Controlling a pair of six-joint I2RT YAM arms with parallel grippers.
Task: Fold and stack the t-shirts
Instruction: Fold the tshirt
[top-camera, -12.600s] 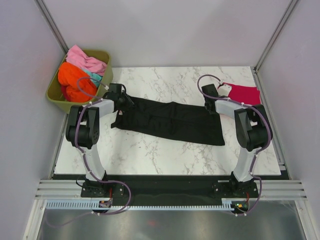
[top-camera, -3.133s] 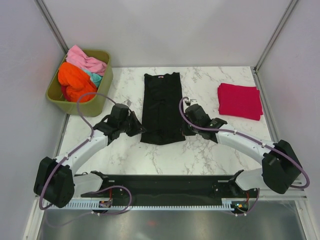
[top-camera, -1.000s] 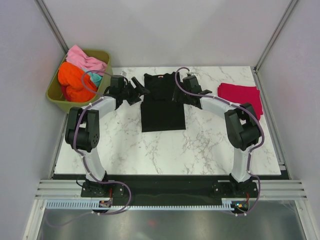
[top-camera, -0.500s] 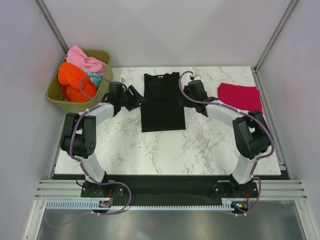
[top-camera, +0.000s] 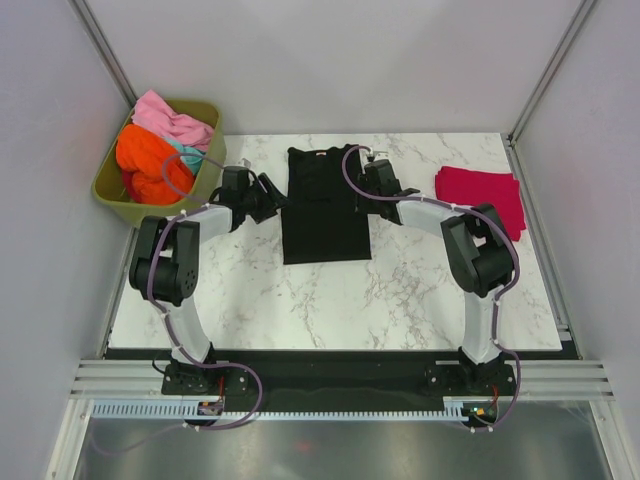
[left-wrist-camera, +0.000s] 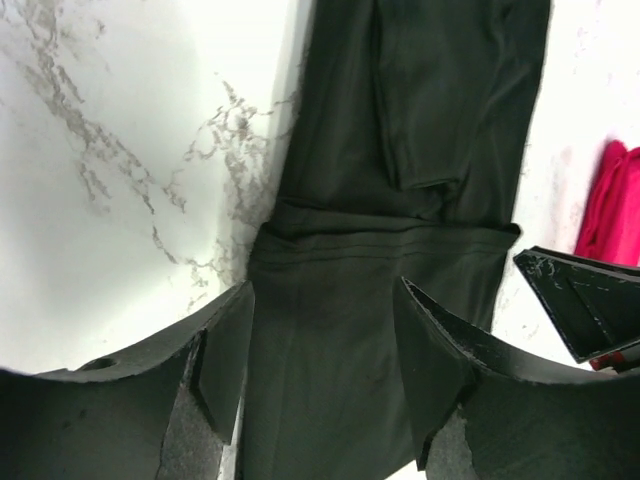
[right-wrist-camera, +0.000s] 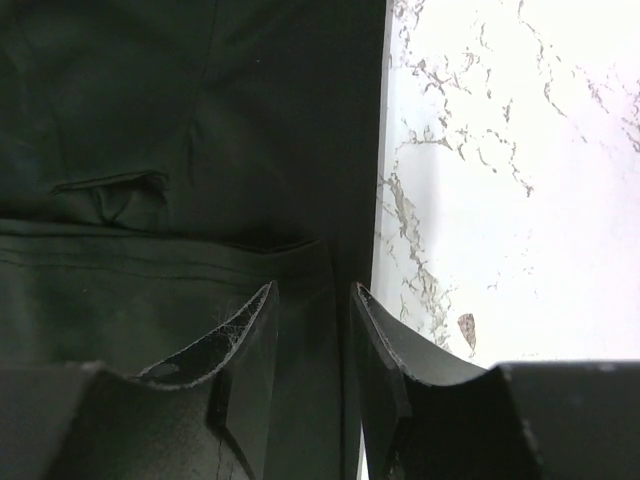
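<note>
A black t-shirt (top-camera: 322, 215) lies folded in a long strip at the back middle of the marble table (top-camera: 420, 290). One hem layer is doubled over it (left-wrist-camera: 370, 250). My left gripper (top-camera: 270, 190) sits at the strip's left edge. Its jaws are open and wide apart (left-wrist-camera: 322, 300) over the cloth. Over the strip's right edge, my right gripper (top-camera: 360, 186) is open by a narrow gap (right-wrist-camera: 314, 292). The cloth (right-wrist-camera: 150, 100) lies flat under both. A crimson t-shirt (top-camera: 482, 197) rests folded at the back right.
An olive-green tub (top-camera: 150, 210) stands off the table's back left corner, holding orange (top-camera: 145, 160), pink (top-camera: 175, 120) and teal (top-camera: 190, 155) shirts. Grey walls close in the back and sides. The crimson shirt (left-wrist-camera: 610, 210) shows at the left wrist view's right edge.
Over the last second both grippers' jaws have narrowed and both have shifted slightly along the black shirt's edges. The shirt has not moved. Earlier it lay sideways, then lengthwise and longer.
</note>
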